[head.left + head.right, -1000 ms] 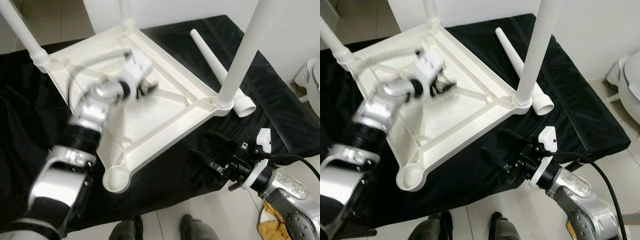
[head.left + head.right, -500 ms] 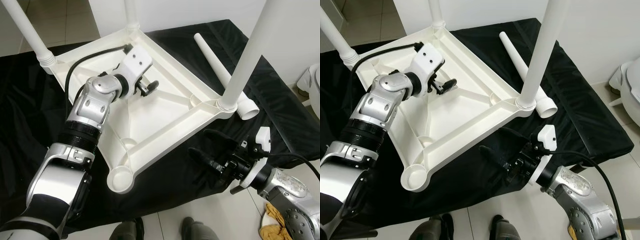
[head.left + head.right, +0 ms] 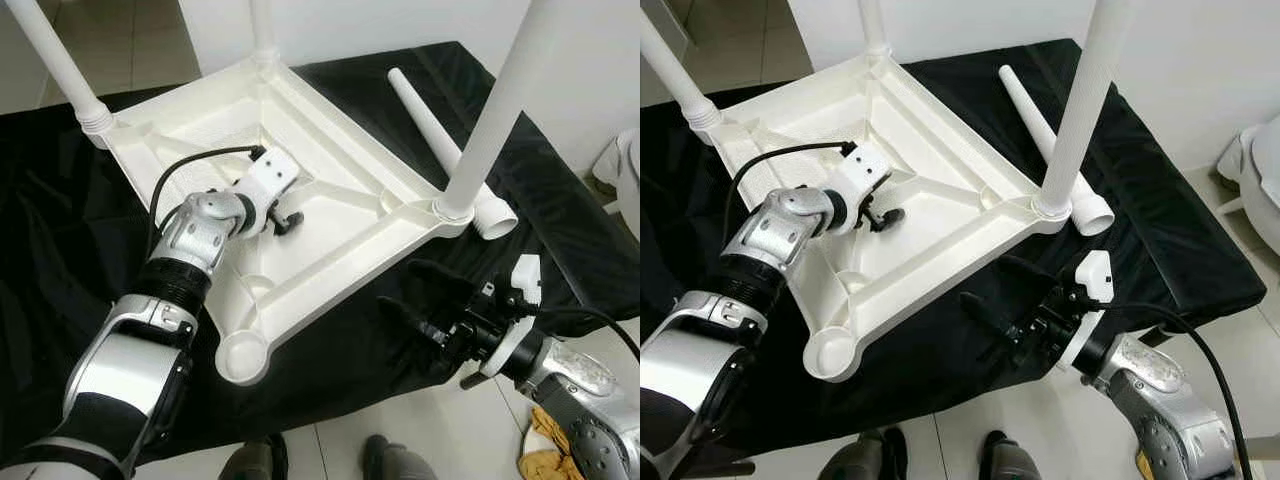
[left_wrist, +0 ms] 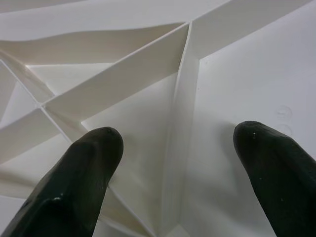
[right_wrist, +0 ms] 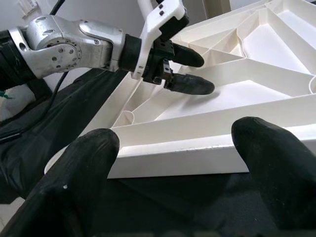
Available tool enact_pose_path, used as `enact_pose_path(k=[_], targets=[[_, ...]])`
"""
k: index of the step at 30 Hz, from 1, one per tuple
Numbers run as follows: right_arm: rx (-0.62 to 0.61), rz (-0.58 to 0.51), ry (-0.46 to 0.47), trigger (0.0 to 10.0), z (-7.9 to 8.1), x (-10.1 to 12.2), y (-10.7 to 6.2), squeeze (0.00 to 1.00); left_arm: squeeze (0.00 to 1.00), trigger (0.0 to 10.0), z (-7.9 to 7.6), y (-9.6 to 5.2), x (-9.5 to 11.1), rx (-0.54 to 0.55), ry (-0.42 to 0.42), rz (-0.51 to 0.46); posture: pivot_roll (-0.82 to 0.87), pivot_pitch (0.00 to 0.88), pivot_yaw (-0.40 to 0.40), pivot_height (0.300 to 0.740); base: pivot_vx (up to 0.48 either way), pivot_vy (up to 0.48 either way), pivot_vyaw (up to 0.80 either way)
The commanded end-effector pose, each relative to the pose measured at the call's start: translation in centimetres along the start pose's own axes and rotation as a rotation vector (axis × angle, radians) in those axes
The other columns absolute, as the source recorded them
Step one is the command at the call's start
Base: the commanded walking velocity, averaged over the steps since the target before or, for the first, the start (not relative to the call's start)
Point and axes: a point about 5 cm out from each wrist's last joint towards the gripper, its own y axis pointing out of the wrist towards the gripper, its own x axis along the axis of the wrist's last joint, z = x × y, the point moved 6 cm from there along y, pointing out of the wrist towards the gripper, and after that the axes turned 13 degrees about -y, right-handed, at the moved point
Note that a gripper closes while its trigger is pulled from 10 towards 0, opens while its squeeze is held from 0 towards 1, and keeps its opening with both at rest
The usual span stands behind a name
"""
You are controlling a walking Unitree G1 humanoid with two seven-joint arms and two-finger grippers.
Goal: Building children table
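A white plastic table [image 3: 330,150] lies upside down on a black cloth [image 3: 560,230]. Its underside faces up, with raised ribs crossing it like a shallow tray. Three white legs stand up from its corners: one on the right [image 3: 490,120], one at the far left [image 3: 55,60] and one at the far side [image 3: 262,30]. The near corner has a round socket [image 3: 242,352] with nothing in it. One more loose leg [image 3: 440,150] lies flat on the cloth, just to the right of the table.

The left gripper [image 3: 285,218] is over the middle of the table's underside. Its two black fingers [image 4: 79,182] are spread apart over a rib and hold nothing.

The right gripper [image 3: 425,300] is near the table's near right edge, over the cloth. Its fingers [image 5: 74,182] are wide apart and hold nothing.

Two shoes [image 3: 250,462] show on the tiled floor [image 3: 330,450] at the near edge.
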Motion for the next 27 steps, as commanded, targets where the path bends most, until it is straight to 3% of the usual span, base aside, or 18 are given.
enact_pose_path(k=[1,6,14,22,23,26,27], targets=[[0.019,0.001,-0.003,10.0,0.4,0.1,-0.1,0.0,0.0,10.0,2.2,0.0,-1.2,0.206,-0.02,0.005,-0.12,0.155,0.074,0.74,0.0,0.0,0.0],[0.018,0.006,0.005,10.0,0.7,-0.1,-0.1,0.0,0.0,10.0,1.5,0.9,-1.8,0.197,-0.05,0.042,-0.13,0.158,0.082,0.74,0.0,0.0,0.0],[0.015,0.01,0.011,10.0,0.9,-0.2,-0.1,0.0,0.0,10.0,0.8,1.7,-0.9,0.172,-0.13,0.029,-0.14,0.161,0.091,0.74,0.0,0.0,0.0],[0.003,0.015,0.017,10.0,1.1,-0.4,-0.4,0.0,0.0,9.7,-1.1,2.6,0.4,0.099,-0.106,0.001,-0.14,0.172,0.101,0.74,0.0,0.0,0.0],[0.002,0.015,0.018,10.0,1.1,-0.4,-0.4,0.0,0.0,4.7,-1.4,2.7,0.4,0.085,-0.094,0.001,-0.14,0.174,0.104,0.74,0.0,0.0,0.0],[0.0,0.016,0.017,10.0,1.1,-0.4,-0.4,0.0,0.0,4.3,-1.6,2.8,0.5,0.075,-0.079,-0.002,-0.14,0.174,0.104,0.74,0.0,0.0,0.0],[-0.002,0.016,0.017,10.0,1.1,-0.4,-0.4,0.0,0.0,2.4,-2.1,2.9,0.6,0.046,-0.078,-0.007,-0.14,0.177,0.107,0.74,0.0,0.0,0.0]])
